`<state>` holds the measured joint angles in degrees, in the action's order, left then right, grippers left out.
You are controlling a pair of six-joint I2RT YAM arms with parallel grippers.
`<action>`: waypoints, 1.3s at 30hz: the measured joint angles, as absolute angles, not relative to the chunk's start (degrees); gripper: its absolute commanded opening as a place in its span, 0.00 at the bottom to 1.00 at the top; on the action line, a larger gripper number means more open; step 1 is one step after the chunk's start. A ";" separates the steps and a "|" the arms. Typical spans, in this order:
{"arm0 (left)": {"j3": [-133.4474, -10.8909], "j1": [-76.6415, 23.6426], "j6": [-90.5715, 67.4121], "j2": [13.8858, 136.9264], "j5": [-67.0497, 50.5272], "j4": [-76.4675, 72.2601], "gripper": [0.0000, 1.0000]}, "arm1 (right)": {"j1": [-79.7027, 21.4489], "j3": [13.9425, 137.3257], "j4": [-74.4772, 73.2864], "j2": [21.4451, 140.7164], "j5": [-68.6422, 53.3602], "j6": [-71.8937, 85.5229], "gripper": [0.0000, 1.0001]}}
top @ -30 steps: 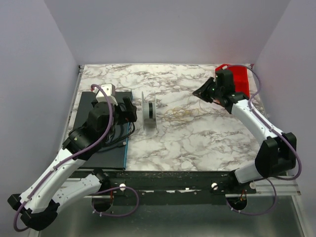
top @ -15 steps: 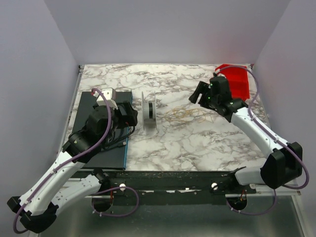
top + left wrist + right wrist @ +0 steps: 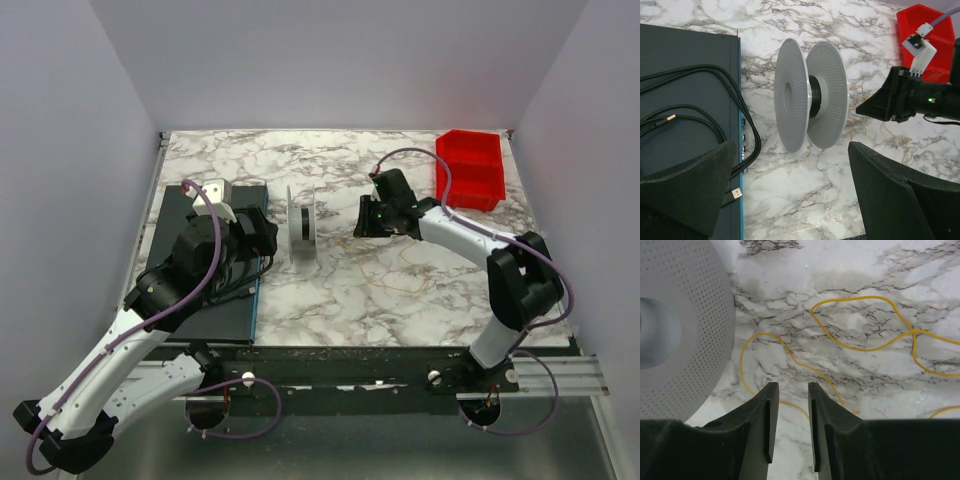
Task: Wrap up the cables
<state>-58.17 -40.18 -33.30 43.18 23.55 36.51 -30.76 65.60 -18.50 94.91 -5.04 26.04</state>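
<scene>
Worktop [image 3: 400,310], marbled white; your items are listed from the near edge outward.

1. Left gripper [image 3: 792,146]: your fingers here stand wide apart and hold nothing. They hover over the right edge of the dark mat, facing the reel.
2. Dark mat [image 3: 215,310]: flat on the left side of the worktop. Black cords [image 3: 705,67] lie looped on it, with one plug end resting just inside its right edge.
3. Reel [image 3: 795,95]: grey, with two perforated flanges, standing on edge just right of the mat, between your two grippers.
4. Right gripper [image 3: 791,390]: fingers parallel with only a narrow gap and nothing gripped between them. It sits low over the worktop, just beside the reel's right flange.
5. Cables [image 3: 913,332]: thin yellow wire in loose loops, lying flat on the worktop right of the reel. One strand runs beneath your right fingertips; whether they touch it, you cannot tell.
6. Red bin [image 3: 443,170]: far right corner, well apart from the wire.
</scene>
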 measured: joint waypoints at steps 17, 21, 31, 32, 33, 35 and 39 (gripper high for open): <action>-58.67 -40.10 -33.67 42.89 23.59 39.00 0.99 | -34.46 62.15 -13.32 92.07 -5.45 24.80 0.34; -58.67 -40.07 -33.67 42.94 23.59 39.03 0.99 | -36.51 57.58 -8.80 90.48 -6.94 23.53 0.34; -58.74 -40.07 -33.71 42.96 23.59 39.11 0.99 | -38.87 51.33 -0.25 92.49 -5.41 20.88 0.46; -58.78 -40.05 -33.69 42.96 23.59 39.11 0.99 | -39.05 50.78 0.49 92.49 -4.69 20.67 0.46; -58.81 -40.05 -33.71 42.98 23.59 39.11 0.99 | -39.27 50.35 1.04 92.49 -4.10 20.38 0.46; -58.81 -39.90 -33.71 42.96 23.59 39.11 0.99 | -39.83 49.76 2.09 92.49 -3.16 19.66 0.49; -58.83 -39.81 -33.71 43.20 23.59 39.09 0.99 | -41.41 49.63 3.97 92.90 -1.23 18.33 0.51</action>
